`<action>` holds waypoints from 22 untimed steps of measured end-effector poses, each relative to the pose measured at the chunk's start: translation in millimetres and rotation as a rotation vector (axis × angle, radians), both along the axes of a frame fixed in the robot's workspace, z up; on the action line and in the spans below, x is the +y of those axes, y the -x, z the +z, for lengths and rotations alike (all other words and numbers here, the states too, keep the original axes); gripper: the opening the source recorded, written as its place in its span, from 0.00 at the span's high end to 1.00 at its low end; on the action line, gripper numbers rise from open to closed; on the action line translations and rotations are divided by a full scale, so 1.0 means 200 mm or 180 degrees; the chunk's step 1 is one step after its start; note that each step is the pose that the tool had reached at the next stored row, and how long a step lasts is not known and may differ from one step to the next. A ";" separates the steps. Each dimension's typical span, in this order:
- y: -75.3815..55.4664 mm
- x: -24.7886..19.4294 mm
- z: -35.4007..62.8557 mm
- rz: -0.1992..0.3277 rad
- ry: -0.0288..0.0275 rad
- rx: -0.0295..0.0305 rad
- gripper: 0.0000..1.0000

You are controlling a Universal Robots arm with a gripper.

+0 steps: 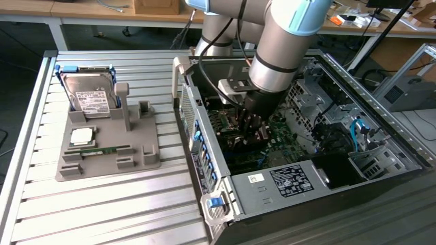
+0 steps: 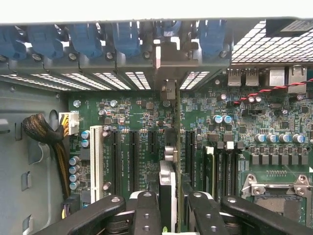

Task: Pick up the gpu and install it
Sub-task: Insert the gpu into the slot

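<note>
Exterior view: we see the arm reaching down into the open PC case [image 1: 381,138], w/ the gripper [image 1: 253,130] low over the green motherboard [image 1: 283,140], roughly mid-case. Fingers are dark and hard to separate from here.

Wrist view gives us more. Black fingers [image 2: 146,215] sit on either side of a thin card seen edge-on, the gpu [image 2: 167,196], and they're closed partway onto it: a narrow grip, pads against both faces of the card. Gpu stands upright, on edge, in line w/ the black expansion slots [image 2: 133,156] on the board. Its silver bracket end [image 2: 168,63] points toward the case's rear wall, at the row of blue slot clips [image 2: 88,39] and vented slot covers [image 2: 112,81]. We can't tell whether the card's lower edge is already down in a slot or just above it.

Around it: white slot [image 2: 96,161] to one side of the black ones, CPU socket [image 2: 279,186] on the other side, red/black twisted wire [image 2: 269,90] near the rear ports, braided cable bundle [image 2: 41,132] at the case wall.

Back in the exterior view, grey parts holder [image 1: 109,148] sits on the slatted table [image 1: 102,204] at the exterior view's left, well apart from the case. It carries the hard drive [image 1: 92,94] standing upright, a CPU chip [image 1: 83,135] lying flat, and a RAM stick [image 1: 99,151].
</note>
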State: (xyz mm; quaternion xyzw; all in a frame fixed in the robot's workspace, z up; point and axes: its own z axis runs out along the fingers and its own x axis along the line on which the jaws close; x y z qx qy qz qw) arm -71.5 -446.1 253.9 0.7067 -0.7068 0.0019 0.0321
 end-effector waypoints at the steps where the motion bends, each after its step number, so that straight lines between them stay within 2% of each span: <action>1: 0.00 0.000 -0.002 0.0000 0.0000 0.0000 0.73; 11: 0.00 0.000 -0.005 0.0000 -0.0002 -0.0001 0.72; 12: 0.00 0.000 -0.005 0.0000 -0.0002 -0.0001 0.66; 13: 0.00 0.000 -0.005 0.0000 -0.0002 -0.0001 0.66; 14: 0.00 0.000 -0.004 0.0000 -0.0001 0.0000 0.59; 16: 0.00 0.000 -0.004 0.0000 0.0000 0.0000 0.59; 19: 0.00 0.000 0.023 0.0000 0.0005 0.0000 0.59; 22: 0.00 0.006 0.088 -0.0001 0.0015 -0.0001 0.59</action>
